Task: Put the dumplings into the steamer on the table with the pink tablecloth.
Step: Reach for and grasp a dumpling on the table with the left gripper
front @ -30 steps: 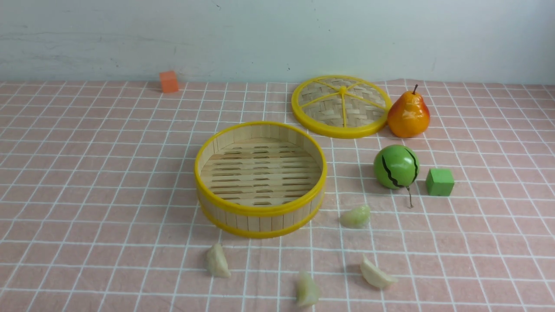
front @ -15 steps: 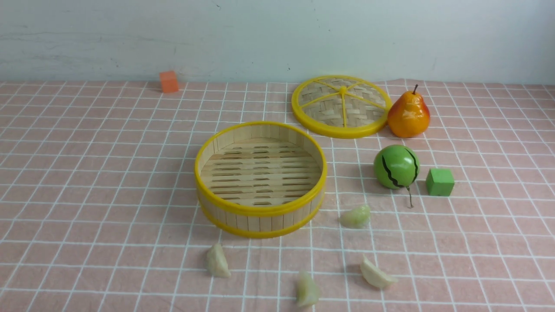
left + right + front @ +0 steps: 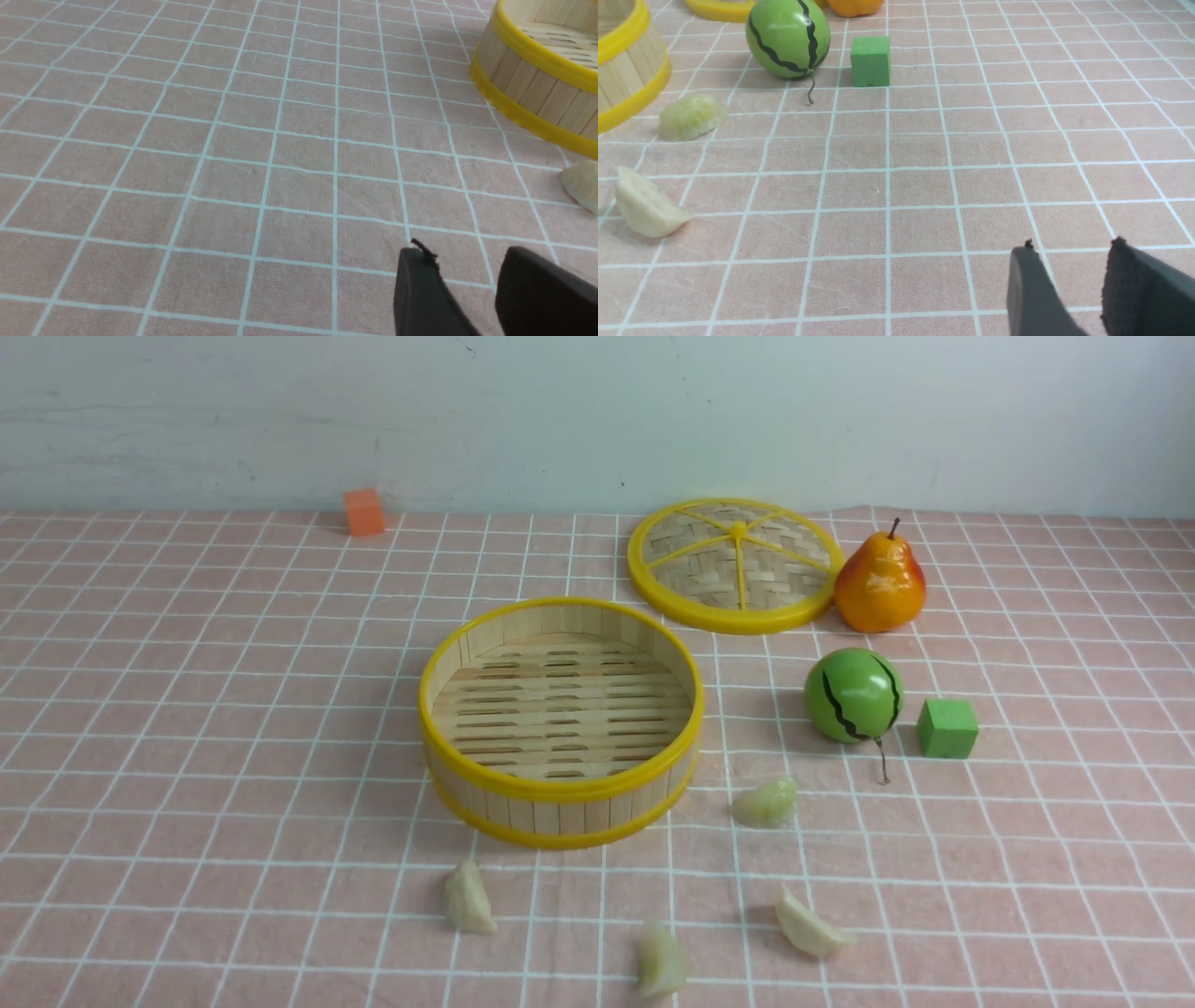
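Note:
The steamer (image 3: 560,791), a round bamboo basket with yellow rims, stands empty mid-table on the pink tablecloth (image 3: 187,709). Four pale dumplings lie on the cloth in front of it: one at front left (image 3: 469,898), one nearest me (image 3: 662,959), one at front right (image 3: 810,924), and one beside the steamer's right side (image 3: 766,803). Neither arm shows in the front view. My left gripper (image 3: 462,254) is open and empty over bare cloth, left of the steamer (image 3: 537,88) and a dumpling (image 3: 581,184). My right gripper (image 3: 1071,247) is open and empty, right of two dumplings (image 3: 689,116) (image 3: 644,205).
The flat woven lid (image 3: 735,565) lies behind the steamer to the right, with an orange pear (image 3: 879,581) beside it. A green striped ball (image 3: 852,695) and a green cube (image 3: 947,728) sit right of the steamer. A small orange cube (image 3: 363,511) is at the back left.

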Motion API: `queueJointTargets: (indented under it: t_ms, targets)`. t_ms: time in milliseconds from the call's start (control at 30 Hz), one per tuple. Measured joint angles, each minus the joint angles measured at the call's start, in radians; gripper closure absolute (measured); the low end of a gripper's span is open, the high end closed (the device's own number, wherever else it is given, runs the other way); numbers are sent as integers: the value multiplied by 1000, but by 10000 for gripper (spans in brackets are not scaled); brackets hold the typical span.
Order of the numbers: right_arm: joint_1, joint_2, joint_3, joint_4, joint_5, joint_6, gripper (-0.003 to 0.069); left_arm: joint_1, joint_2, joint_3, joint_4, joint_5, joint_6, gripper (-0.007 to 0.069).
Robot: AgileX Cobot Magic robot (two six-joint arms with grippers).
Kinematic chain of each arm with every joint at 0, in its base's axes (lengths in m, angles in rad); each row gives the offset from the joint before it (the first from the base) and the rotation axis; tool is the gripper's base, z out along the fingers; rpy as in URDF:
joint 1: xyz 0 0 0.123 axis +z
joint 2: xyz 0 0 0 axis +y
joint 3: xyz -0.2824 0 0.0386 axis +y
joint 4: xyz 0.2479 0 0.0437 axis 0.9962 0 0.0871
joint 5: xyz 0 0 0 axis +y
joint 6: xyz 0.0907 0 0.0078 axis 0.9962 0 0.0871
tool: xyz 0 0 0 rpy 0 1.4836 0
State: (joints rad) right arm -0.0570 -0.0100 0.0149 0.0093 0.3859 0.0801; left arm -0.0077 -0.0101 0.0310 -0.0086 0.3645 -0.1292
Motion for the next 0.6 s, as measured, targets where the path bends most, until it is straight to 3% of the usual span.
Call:
queueJointTargets:
  t_ms: [200, 600]
  targets:
    - [0, 0, 0, 28, 0, 0, 419, 0, 0, 0, 101, -26, 0, 386]
    - [0, 0, 0, 93, 0, 0, 419, 0, 0, 0, 129, -31, 0, 386]
